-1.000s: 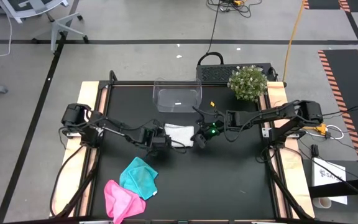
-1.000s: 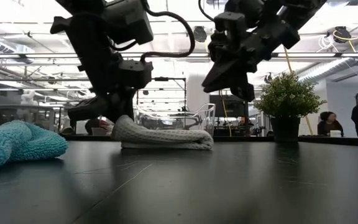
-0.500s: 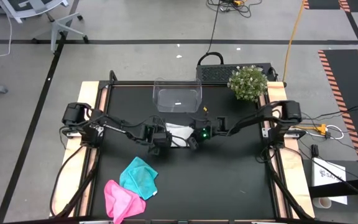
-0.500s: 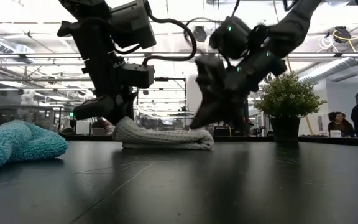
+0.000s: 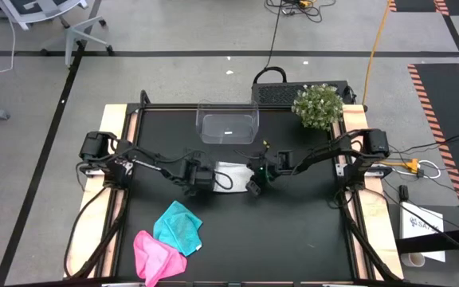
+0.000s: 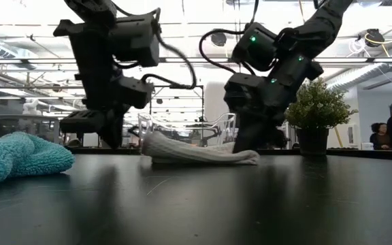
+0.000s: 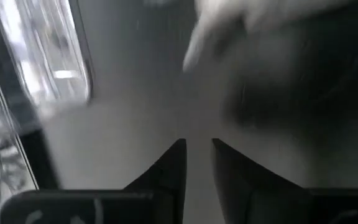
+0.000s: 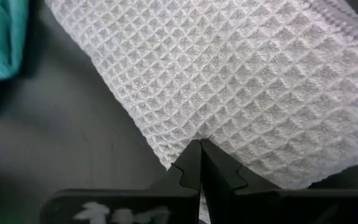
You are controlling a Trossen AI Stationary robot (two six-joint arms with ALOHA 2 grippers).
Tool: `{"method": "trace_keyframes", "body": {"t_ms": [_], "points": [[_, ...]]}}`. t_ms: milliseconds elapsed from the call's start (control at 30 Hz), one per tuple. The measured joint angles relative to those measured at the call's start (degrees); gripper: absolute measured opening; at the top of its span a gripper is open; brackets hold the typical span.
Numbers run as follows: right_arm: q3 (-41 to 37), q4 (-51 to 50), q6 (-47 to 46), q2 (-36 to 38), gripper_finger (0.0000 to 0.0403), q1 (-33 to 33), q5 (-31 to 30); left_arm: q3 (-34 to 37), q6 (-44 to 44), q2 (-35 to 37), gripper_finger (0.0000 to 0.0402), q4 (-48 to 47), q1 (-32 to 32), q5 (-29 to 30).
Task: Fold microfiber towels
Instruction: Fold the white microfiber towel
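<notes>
A crumpled pink towel (image 5: 153,253) and a fluffy teal towel (image 5: 178,226) lie at the table's front left. The left gripper (image 5: 200,179) (fingers slightly parted, grasping nothing) sits beside the folded waffle-weave white towel (image 5: 231,174) mid-table; the right gripper (image 5: 253,186) pinches its edge.

Beyond the jaws, grey tiled floor (image 5: 174,32) crossed by dark lines surrounds the black bench (image 5: 293,231); a grey wheeled office chair (image 5: 50,20) stands far off. Long ceiling lights (image 6: 196,61) brighten the room.
</notes>
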State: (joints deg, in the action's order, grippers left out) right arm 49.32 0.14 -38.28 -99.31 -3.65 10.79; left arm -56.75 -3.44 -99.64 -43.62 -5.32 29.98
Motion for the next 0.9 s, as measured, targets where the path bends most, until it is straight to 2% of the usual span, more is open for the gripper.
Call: {"method": "trace_keyframes", "body": {"t_ms": [167,300,367,467,533,700,900], "points": [[-0.1,-5.6,0.6,3.3,0.0000,1.2,1.4,-0.3,5.9,1.4,0.0076,-1.0,-1.1,-1.6],[-0.1,-4.9,0.1,5.4,0.0000,2.0,1.0,-2.7,7.8,4.7,0.0076,4.8,-2.6,-1.5],[-0.1,-4.3,0.1,6.5,0.0000,2.0,-0.5,-3.1,8.5,7.2,0.0076,14.2,-2.6,-3.1],[-0.1,-3.8,0.2,7.2,0.0000,1.7,-2.1,-2.5,8.4,8.9,0.0076,28.4,-1.7,-8.9],[-0.2,-4.3,0.4,7.3,0.0000,1.4,-2.1,-1.9,8.4,8.1,0.0076,33.7,-1.1,-11.1],[-0.1,-5.0,0.3,7.3,0.0000,1.1,-5.5,-1.5,12.0,2.4,0.0076,36.1,0.4,-13.4],[-0.1,-4.7,0.4,7.3,0.0000,1.0,-10.8,-1.6,15.2,-1.7,0.0076,44.5,0.5,-15.4]]}}
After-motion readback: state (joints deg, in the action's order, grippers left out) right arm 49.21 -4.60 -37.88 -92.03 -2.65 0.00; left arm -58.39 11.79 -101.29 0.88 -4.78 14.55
